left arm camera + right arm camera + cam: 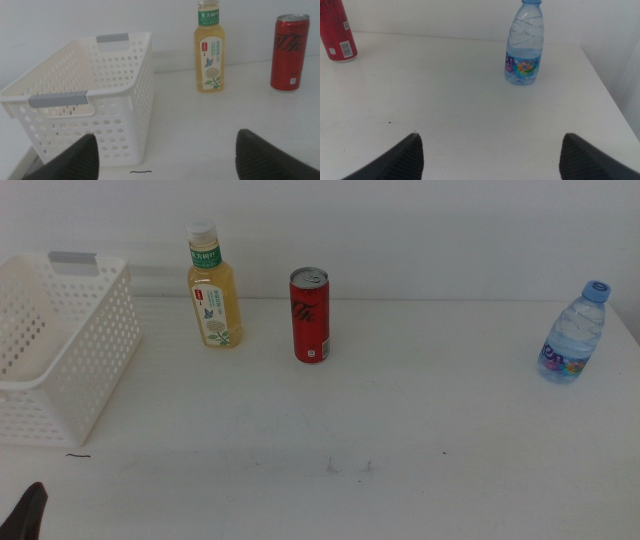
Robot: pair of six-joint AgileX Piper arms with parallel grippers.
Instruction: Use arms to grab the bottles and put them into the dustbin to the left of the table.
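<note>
In the middle view the left gripper (pixel 28 510) shows only as a dark tip at the bottom left corner of the frame, well short of every bottle. Its wrist view shows its 2 jaws spread wide with nothing between them (pixel 167 155). The right gripper (pixel 490 155) is likewise spread wide and empty in its own wrist view, and does not show in the middle view.

The tea bottle (pixel 213 288) stands upright in the upper left of the middle view, just right of the basket (pixel 70 370), which sits at the left edge of the frame. The red can (pixel 310 315) stands upright near the upper centre, beside the tea bottle but not touching it. The water bottle (pixel 574 335) stands upright far to the right, well apart from the other 2.

Nothing lies between either gripper and the drinks; the white tabletop (pixel 400 420) carries only a few small dark marks.

Count: 2 bottles, 1 can, 1 basket, 2 grippers.
</note>
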